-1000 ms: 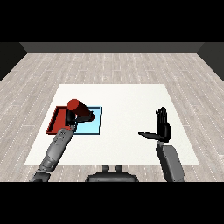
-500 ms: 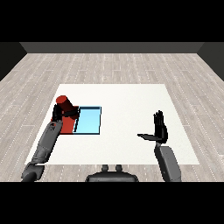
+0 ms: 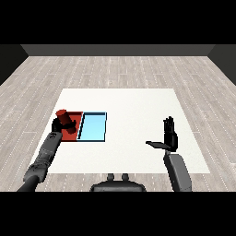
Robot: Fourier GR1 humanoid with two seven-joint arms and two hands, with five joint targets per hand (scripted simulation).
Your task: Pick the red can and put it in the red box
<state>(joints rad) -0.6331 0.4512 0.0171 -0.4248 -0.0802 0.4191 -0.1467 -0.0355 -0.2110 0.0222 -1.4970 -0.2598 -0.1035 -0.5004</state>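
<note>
The red can point(image 3: 62, 115) is over the red tray point(image 3: 74, 133), low above or on its floor; which one I cannot tell. My left hand point(image 3: 61, 126) is curled round the can from the near side, hiding its lower part. The light blue tray point(image 3: 93, 127) lies directly to the right of the red one and holds nothing. My right hand point(image 3: 169, 138) hovers over the right side of the table, fingers straight and pointing up, thumb out to the left, holding nothing.
The white table point(image 3: 133, 106) extends far and right of the two trays. My left forearm point(image 3: 45, 152) comes in along the table's left edge. A wooden floor surrounds the table.
My left hand has carried the red can leftward and down, from over the seam between the trays to over the red tray. The right hand has sunk slightly.
</note>
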